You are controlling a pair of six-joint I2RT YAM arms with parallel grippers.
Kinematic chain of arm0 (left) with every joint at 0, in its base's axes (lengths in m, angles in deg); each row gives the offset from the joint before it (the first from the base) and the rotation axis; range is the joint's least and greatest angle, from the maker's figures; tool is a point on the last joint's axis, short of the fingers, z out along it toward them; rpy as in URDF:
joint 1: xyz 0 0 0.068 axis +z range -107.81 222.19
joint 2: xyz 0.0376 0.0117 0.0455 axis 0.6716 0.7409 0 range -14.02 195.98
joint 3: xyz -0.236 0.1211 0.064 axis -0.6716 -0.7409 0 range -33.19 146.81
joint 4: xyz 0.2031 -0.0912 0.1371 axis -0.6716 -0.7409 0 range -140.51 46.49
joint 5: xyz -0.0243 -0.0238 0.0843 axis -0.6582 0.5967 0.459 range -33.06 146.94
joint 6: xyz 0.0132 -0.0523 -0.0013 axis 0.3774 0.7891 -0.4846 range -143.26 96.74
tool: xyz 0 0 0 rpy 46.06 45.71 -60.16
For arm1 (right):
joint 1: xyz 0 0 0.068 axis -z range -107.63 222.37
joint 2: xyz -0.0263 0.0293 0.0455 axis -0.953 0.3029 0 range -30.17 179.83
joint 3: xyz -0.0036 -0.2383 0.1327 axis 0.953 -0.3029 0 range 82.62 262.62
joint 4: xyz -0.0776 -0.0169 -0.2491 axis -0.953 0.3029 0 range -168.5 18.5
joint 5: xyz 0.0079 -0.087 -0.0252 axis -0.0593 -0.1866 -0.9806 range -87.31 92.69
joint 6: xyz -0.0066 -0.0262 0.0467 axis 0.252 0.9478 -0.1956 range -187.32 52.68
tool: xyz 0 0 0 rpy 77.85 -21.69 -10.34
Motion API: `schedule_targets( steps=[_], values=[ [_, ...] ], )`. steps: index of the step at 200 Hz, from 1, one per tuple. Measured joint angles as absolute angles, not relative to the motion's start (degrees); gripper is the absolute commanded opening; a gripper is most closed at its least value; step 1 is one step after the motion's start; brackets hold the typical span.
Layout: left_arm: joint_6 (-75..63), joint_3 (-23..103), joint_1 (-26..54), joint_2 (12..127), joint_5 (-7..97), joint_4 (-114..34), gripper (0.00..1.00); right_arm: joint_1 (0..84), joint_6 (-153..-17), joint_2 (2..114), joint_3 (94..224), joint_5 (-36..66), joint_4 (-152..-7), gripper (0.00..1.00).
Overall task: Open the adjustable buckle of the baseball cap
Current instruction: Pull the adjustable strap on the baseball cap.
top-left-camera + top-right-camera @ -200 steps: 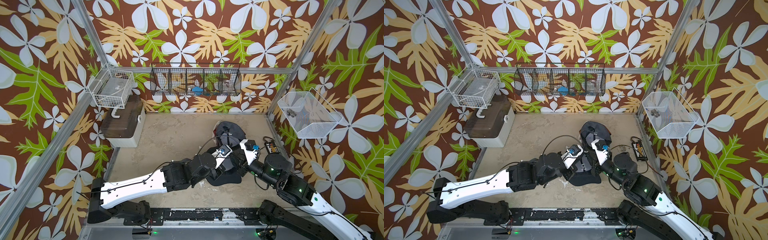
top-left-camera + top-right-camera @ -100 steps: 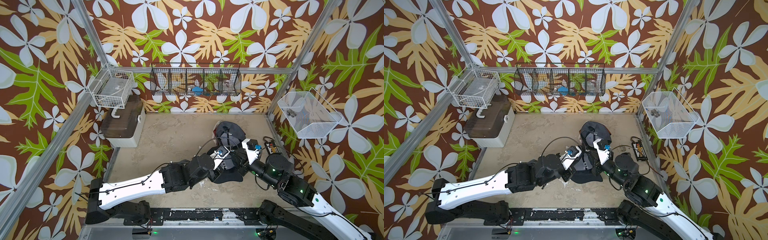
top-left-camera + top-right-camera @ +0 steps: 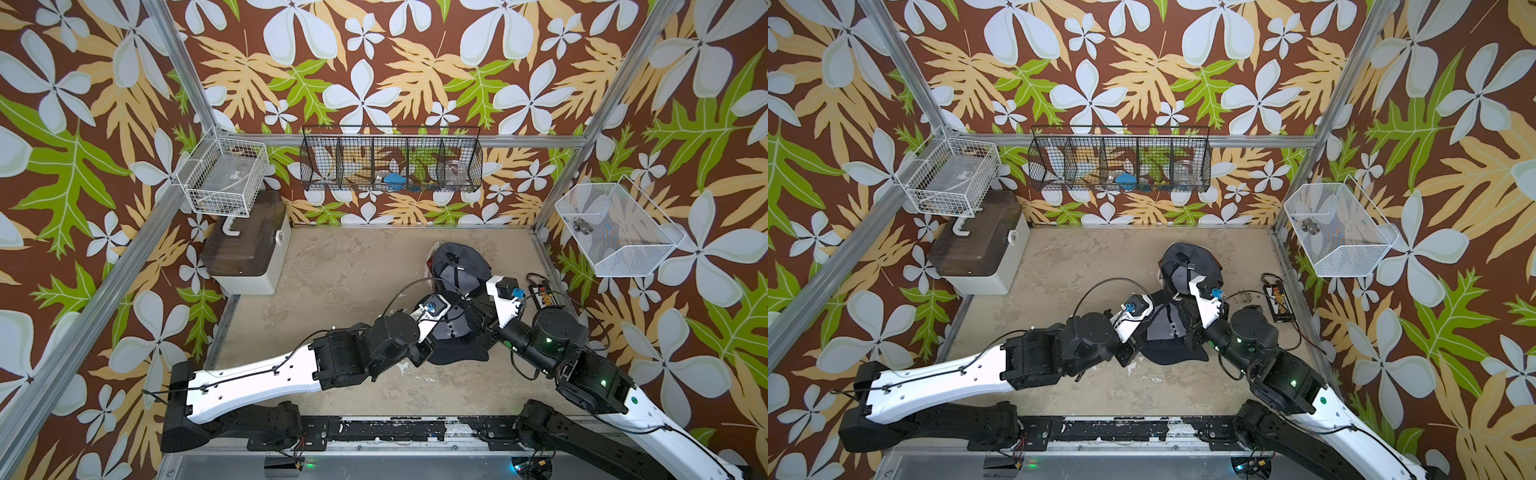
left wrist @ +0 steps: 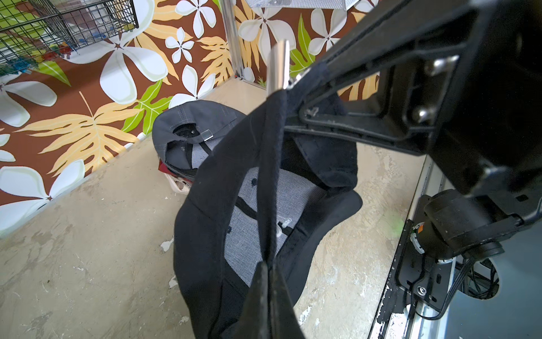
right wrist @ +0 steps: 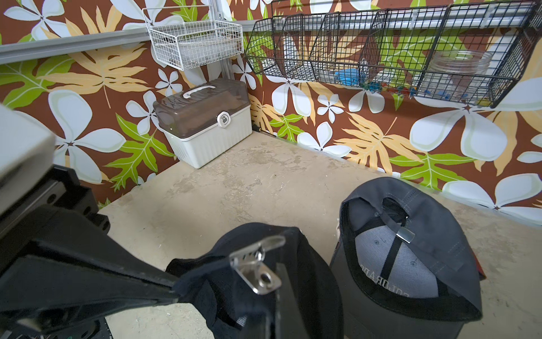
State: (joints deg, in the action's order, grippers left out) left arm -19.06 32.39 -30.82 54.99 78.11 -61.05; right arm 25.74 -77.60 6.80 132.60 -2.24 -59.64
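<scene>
Over the last second the left gripper [image 4: 267, 268] has been drawn slightly away from the right gripper [image 4: 308, 91], and the strap [image 4: 269, 176] is now stretched between them. The flap of the buckle [image 5: 255, 267] is seen raised, so it is judged open or nearly so. Both pairs of jaws are fully closed: the left on the strap, the right on the black cap [image 3: 455, 332] just beside the buckle. The cap is held low over the tabletop [image 3: 353, 270], near a 2nd cap [image 3: 457, 266].

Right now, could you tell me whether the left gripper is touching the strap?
Touching. The left wrist view shows the left gripper shut on the strap, which runs taut from the buckle straight in between its fingers.
</scene>
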Motion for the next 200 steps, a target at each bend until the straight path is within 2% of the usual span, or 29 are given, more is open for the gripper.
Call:
schedule_targets(
  steps=[129, 200],
  values=[
    [-17.59, 28.28, -29.16, 47.67, 82.51, -61.16, 0.03, 25.74, -77.82, 6.75, 132.25, -2.96, -59.21, 0.00],
    [-17.55, 28.22, -28.39, 45.18, 84.98, -61.88, 0.03, 25.74, -77.82, 10.62, 132.60, 3.97, -58.53, 0.00]
  ],
)
